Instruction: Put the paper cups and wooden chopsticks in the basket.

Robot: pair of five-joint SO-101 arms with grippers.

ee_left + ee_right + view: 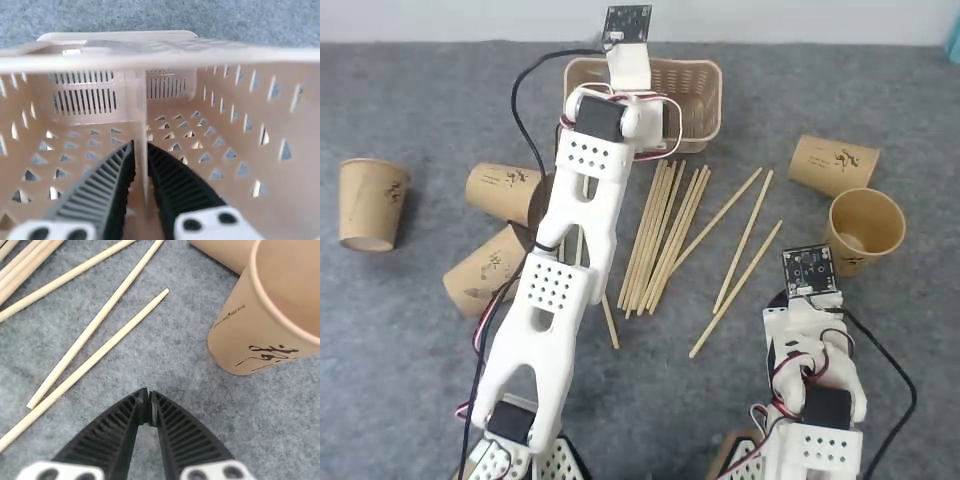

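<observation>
Five paper cups (372, 203) scattered left and right of frame; wooden chopsticks (660, 235) centre. Left gripper (140, 145) inside basket (705, 100), pinching its thin wall. Right gripper (149, 392) pressed together, empty, beside upright cup (260, 315). Cups likely light, crushable: pinch rim gently.

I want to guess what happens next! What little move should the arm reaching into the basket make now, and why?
Probably open the left gripper. Its jaws look closed on a thin upright wall of the beige plastic basket, with the fingers already below the rim. Letting go there should drop the stick in the basket.
</observation>
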